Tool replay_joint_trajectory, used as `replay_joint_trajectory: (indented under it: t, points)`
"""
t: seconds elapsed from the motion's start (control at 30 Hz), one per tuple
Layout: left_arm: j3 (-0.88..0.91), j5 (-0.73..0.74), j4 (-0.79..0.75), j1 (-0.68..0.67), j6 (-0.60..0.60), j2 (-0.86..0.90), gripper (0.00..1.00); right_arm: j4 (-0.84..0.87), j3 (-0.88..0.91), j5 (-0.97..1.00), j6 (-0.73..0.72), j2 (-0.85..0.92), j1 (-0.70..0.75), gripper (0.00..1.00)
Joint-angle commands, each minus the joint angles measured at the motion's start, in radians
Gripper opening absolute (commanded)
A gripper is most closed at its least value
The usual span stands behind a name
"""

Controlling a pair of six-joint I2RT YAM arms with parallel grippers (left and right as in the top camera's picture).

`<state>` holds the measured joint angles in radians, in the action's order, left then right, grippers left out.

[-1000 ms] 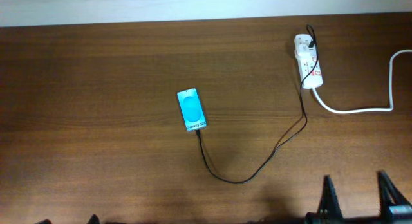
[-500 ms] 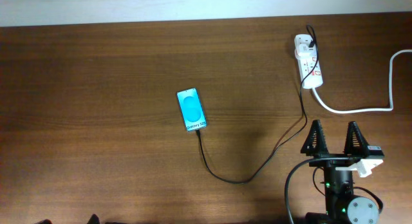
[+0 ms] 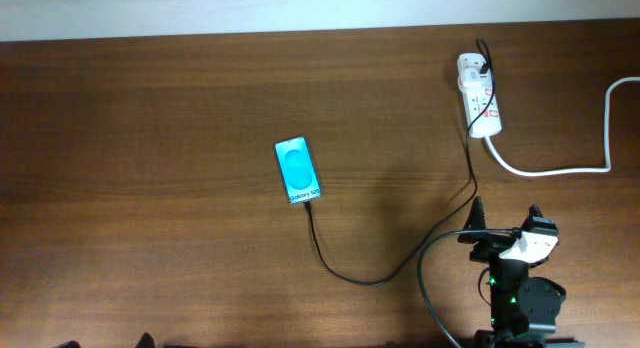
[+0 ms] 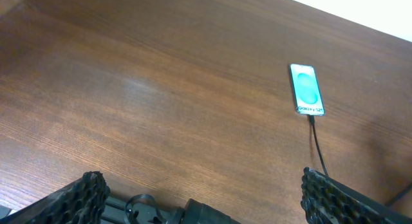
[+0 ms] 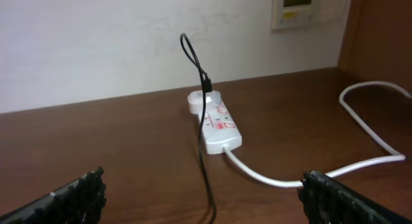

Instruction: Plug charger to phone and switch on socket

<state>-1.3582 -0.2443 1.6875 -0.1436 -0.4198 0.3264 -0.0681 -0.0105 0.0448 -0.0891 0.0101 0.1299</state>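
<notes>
The phone (image 3: 298,171) lies flat near the table's middle, its cyan screen up; the left wrist view shows it too (image 4: 305,89). The charger (image 3: 370,280) is a thin black cable. Its tip meets the phone's near edge, and it loops right and up to its plug in the socket (image 3: 481,108). In the right wrist view the socket (image 5: 217,126) lies straight ahead, with the charger (image 5: 205,161) running toward me. My right gripper (image 3: 503,218) is open, short of the socket and beside the cable. My left gripper (image 4: 206,193) is open over bare wood, far from the phone.
A thick white cord (image 3: 560,170) leaves the socket and curves off the right edge. The brown wooden table (image 3: 150,138) ends at a white wall behind the socket. A small wall panel (image 5: 302,8) hangs above the table's back corner.
My right arm has come up from the front edge toward the socket, then shifted slightly left and turned. Both grippers stay open. Phone, charger and socket have not moved.
</notes>
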Motion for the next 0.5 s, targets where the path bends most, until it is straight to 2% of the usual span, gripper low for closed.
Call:
replay_joint_trajectory:
  t: [0.0, 0.27, 0.47]
  points:
    - [-0.001, -0.014, 0.000, 0.002, -0.013, 0.001, 0.99, -0.010, 0.005, -0.008, 0.029, -0.006, -0.006, 0.98]
    - [-0.001, -0.014, 0.000, 0.002, -0.013, 0.001, 0.99, -0.014, 0.005, -0.029, 0.030, -0.006, -0.026, 0.98]
    - [-0.001, -0.014, 0.000, 0.002, -0.013, 0.001, 0.99, -0.014, 0.005, -0.029, 0.029, -0.005, 0.022, 0.98]
